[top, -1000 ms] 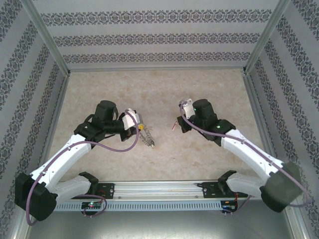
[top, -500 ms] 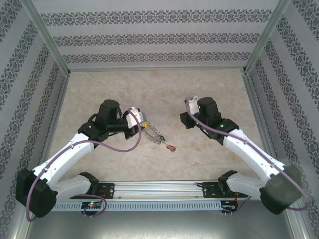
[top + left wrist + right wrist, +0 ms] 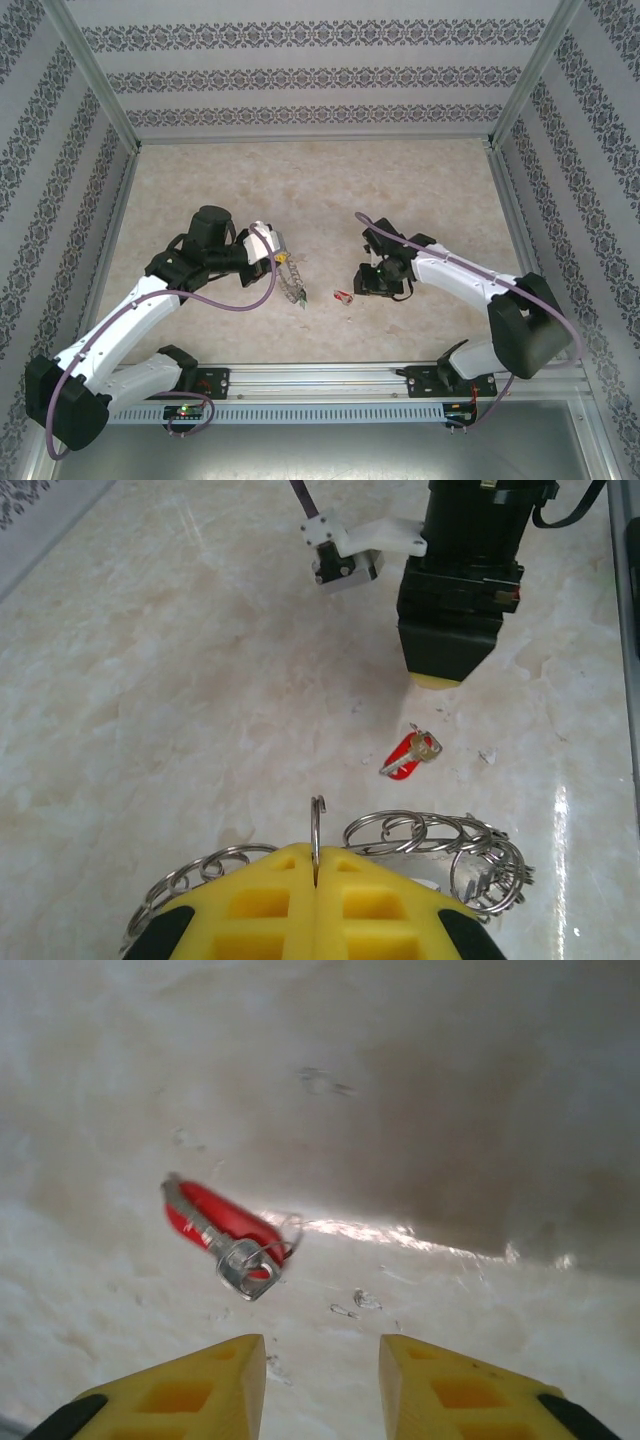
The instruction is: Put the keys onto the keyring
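Note:
A silver key with a red tag lies flat on the marble table, just ahead and left of my right gripper, which is open and empty. From above, the key sits between both arms, with the right gripper low beside it. My left gripper is shut on one thin loop of the keyring, a silvery chain of linked rings hanging under its yellow fingers. From the left wrist, the key lies beyond the ring, below the right gripper. The keyring dangles from the left gripper.
The marble tabletop is boxed in by patterned walls on three sides, with aluminium posts at the corners. A metal rail carrying both arm bases runs along the near edge.
The key left the right gripper and now lies on the table. The right gripper has opened and dropped low beside it. The left gripper swung the keyring out right and back.

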### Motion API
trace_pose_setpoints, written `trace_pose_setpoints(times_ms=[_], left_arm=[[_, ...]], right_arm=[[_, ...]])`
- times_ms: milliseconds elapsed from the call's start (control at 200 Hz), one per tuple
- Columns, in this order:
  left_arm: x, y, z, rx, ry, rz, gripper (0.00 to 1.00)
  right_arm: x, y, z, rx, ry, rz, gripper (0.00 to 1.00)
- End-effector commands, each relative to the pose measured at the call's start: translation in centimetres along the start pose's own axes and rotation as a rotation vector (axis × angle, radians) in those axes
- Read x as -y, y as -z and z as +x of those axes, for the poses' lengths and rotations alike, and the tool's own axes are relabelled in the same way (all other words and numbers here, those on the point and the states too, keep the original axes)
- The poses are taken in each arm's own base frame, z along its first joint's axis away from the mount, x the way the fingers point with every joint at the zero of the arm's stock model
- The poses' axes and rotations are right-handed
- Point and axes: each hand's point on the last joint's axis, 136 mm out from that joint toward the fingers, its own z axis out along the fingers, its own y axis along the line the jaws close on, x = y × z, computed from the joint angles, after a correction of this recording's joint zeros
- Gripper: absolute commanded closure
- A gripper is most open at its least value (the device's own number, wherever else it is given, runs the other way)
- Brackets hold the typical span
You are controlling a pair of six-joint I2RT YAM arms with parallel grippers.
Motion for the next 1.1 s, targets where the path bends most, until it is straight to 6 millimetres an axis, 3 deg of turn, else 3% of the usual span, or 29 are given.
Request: trace_pose_setpoints(times_ms=[0,155,340,694,1099], left_arm=[[0.5,0.2,0.7,-0.019,-0.014,0.015,1.0],[0.5,0.1,1.2,-0.031,-0.018,0.013,1.0],[0.5,0.0,1.2,-0.027,-0.009,0.018,1.0],[0.5,-0.3,1.5,-0.035,-0.001,0.02,1.0],[0.5,-0.2,1.7,-0.041,-0.004,0.018,1.0]], right_arm=[[0.1,0.1,0.2,0.011,-0.289,0.085,0.64],[-1.7,-0.2,-0.4,0.045,-0.325,0.118,0.63],[-3.0,-2.1,-0.3,-0.029,-0.337,0.123,0.67],[-3.0,-2.9,-0.7,-0.089,-0.224,0.246,0.72],[-1.5,-3.7,0.7,-0.153,-0.166,0.314,0.72]])
